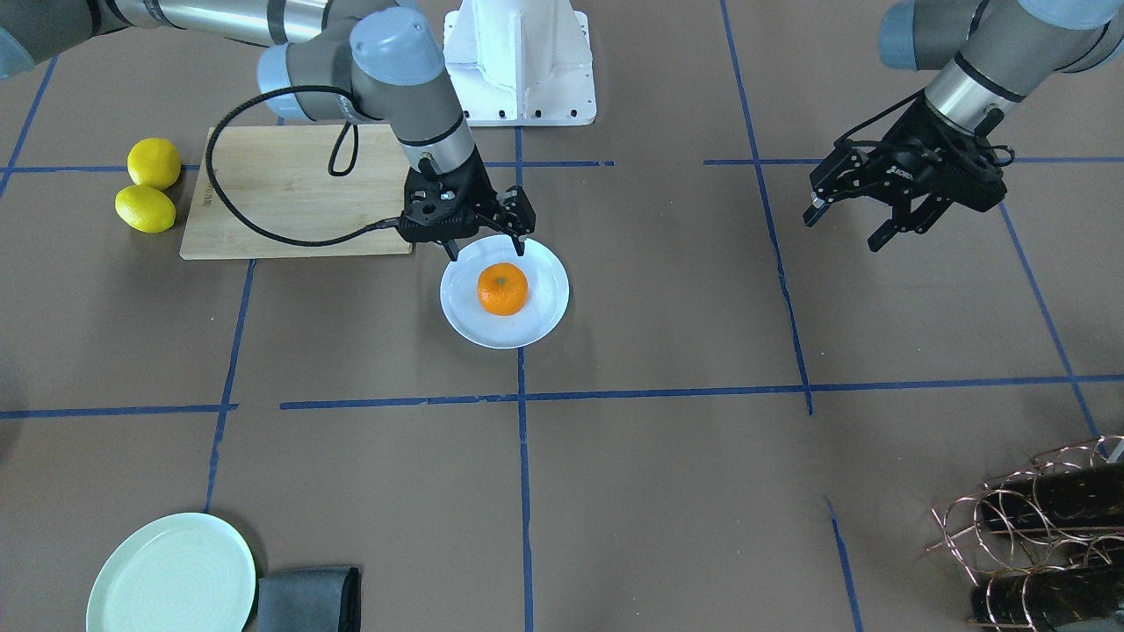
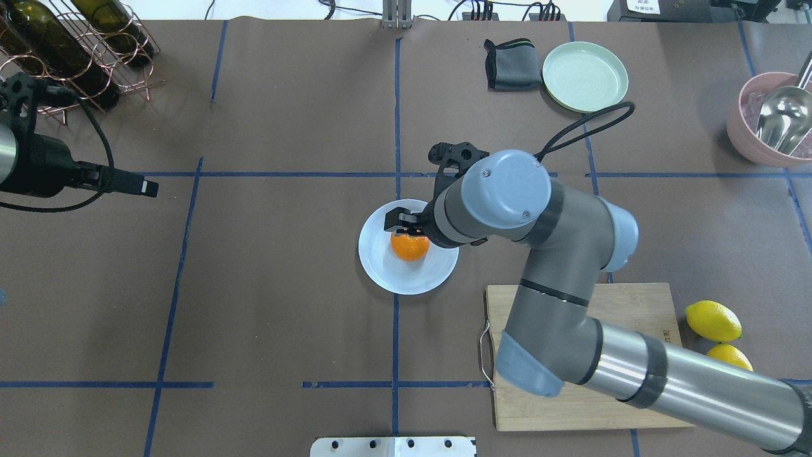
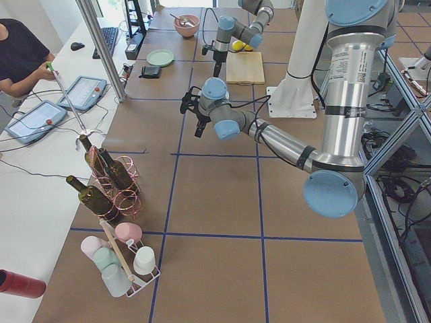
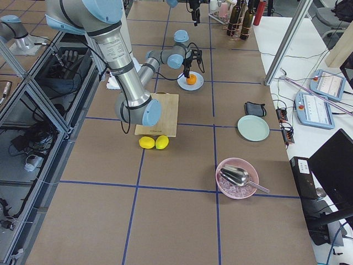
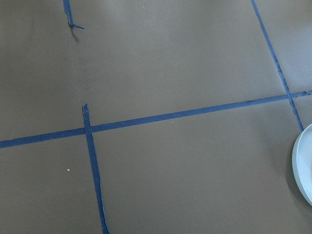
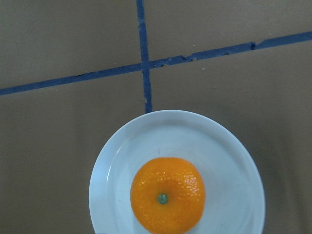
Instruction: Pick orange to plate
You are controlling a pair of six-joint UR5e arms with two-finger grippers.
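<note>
Item: orange [image 1: 502, 289], stem up, resting mid-plate [image 1: 544, 303] just beneath the right pincer [image 1: 488, 249], whose jaws stand spread and empty; placing step judged complete, next move needing only a straight upward retreat.

The small round dimpled bright-orange fruit [image 1: 502, 289] sits stem-up near the middle of the round glossy white plate [image 1: 543, 320], flat on the desk.

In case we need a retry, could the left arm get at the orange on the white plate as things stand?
Probably not cleanly: the right tool hangs open close over the orange on the plate, crowding any approach by the left tool.
</note>
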